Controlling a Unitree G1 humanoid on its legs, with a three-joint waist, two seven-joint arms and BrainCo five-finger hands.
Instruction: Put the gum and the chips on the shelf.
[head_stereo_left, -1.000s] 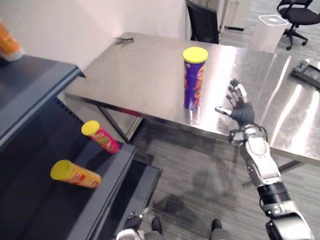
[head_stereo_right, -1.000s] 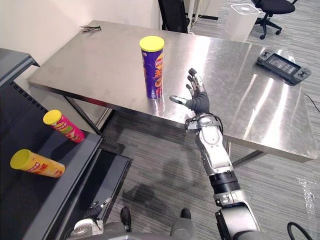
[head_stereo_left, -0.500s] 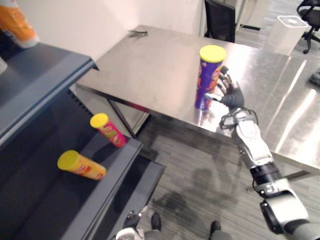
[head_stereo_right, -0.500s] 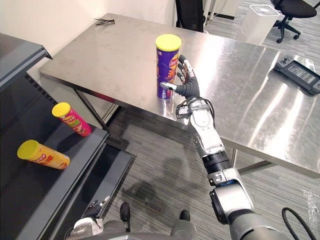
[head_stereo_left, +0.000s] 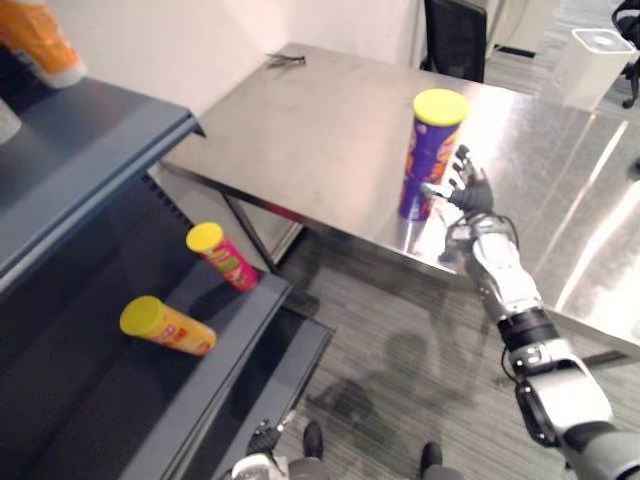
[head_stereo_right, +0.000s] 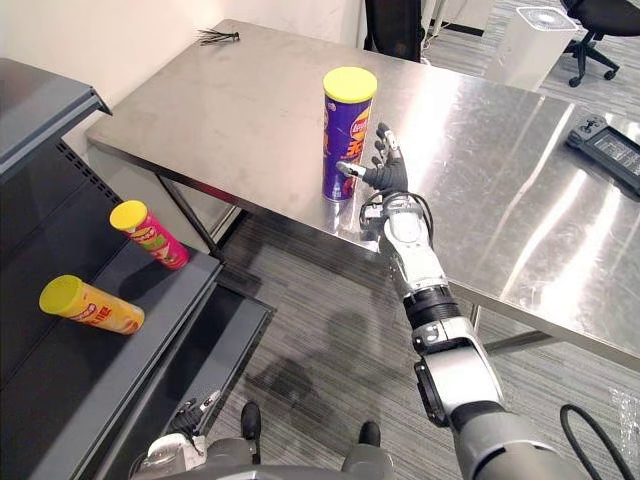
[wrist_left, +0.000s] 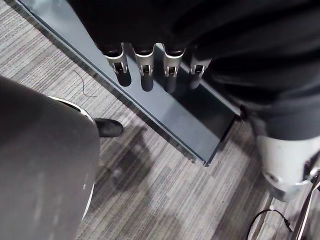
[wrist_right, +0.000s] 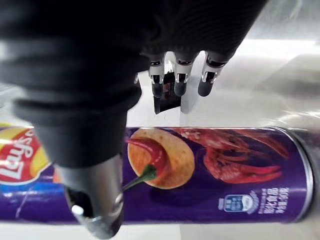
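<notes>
The purple chips can (head_stereo_right: 348, 135) stands upright on the tabletop (head_stereo_right: 230, 110), near its front edge. The right hand (head_stereo_right: 385, 177) is just beside it at 3 o'clock, its fingers (wrist_right: 180, 84) straight and spread, gripping nothing. The left hand (wrist_left: 145, 71) hangs low by the shelf (head_stereo_left: 226, 352), relaxed and empty. At 8 o'clock, a red can (head_stereo_left: 225, 257) and an orange can (head_stereo_left: 168, 327) stand on the shelf.

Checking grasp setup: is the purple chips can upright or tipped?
Upright. The purple chips can stands on the steel table, yellow lid up; right hand open beside it.

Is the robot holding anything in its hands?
Nothing is held. The right hand is open beside the purple chips can; the left hand hangs open.
</notes>
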